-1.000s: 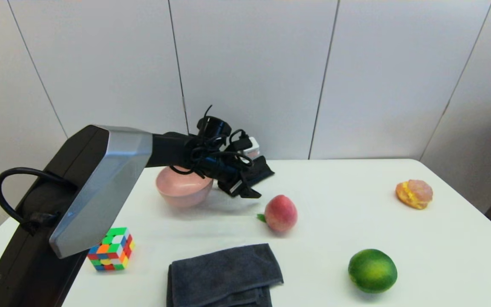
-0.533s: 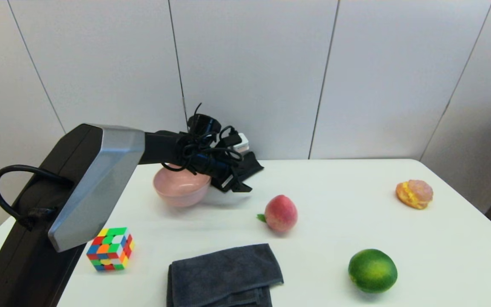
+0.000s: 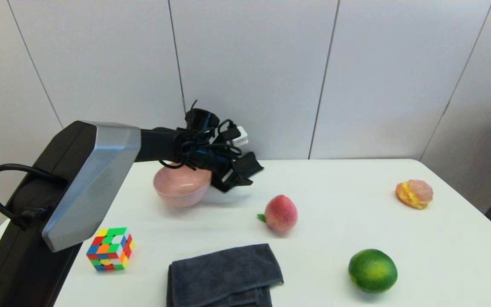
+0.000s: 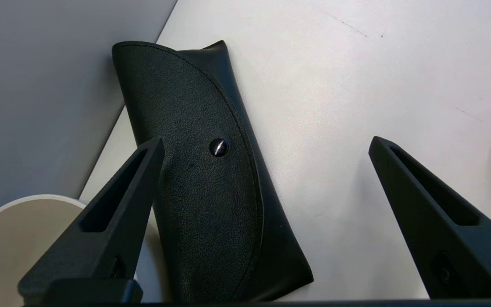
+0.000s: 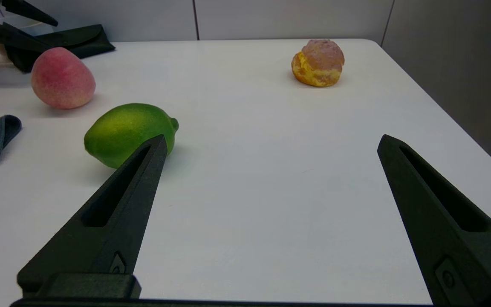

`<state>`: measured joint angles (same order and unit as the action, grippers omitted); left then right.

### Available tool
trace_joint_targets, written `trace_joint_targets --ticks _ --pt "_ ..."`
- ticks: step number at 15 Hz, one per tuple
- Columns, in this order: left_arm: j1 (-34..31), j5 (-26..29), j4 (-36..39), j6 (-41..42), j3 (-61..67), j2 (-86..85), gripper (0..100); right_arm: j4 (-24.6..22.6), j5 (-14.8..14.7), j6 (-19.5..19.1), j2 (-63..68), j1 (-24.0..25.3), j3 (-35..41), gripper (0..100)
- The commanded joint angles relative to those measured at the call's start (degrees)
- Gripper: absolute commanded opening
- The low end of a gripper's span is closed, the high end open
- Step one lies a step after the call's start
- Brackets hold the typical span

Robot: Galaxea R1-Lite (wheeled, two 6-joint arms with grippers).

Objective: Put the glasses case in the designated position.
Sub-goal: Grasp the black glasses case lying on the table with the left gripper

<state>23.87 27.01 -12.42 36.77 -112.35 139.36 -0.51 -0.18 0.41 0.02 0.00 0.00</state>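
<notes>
The glasses case [image 4: 211, 183], a black pouch with a curved flap and a snap button, lies flat on the white table beside the wall. My left gripper [image 4: 266, 143] hovers over it, open wide. One finger [image 4: 117, 221] is above the case and the other [image 4: 433, 213] is over bare table. In the head view the left gripper [image 3: 257, 176] sits just right of the pink bowl [image 3: 181, 187] and covers most of the case. The right wrist view shows the case [image 5: 79, 37] behind the peach. My right gripper [image 5: 272, 140] is open and empty, low over the table's front right.
On the table are a peach [image 3: 281, 213], a lime [image 3: 372, 270], a cream puff [image 3: 414, 194], a folded dark grey towel [image 3: 224, 275] and a colour cube [image 3: 110, 249]. The wall [image 4: 36, 85] stands right behind the case and the bowl.
The left arm has drawn back to the left and slightly toward the wall, with its gripper still open. The glasses case has shifted left, and the bowl very slightly too.
</notes>
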Motion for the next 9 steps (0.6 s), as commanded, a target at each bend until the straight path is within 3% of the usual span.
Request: trace_joint_targets --ticks 1,9 --pt "-0.93 0.06 -0.5 0.41 0.2 0.12 100 -0.02 0.01 -0.06 0.06 0.0 0.0 100" --pt "-2.95 -0.03 -1.55 0.59 0.38 0.73 100 -0.02 0.01 0.11 0.06 0.0 0.0 100"
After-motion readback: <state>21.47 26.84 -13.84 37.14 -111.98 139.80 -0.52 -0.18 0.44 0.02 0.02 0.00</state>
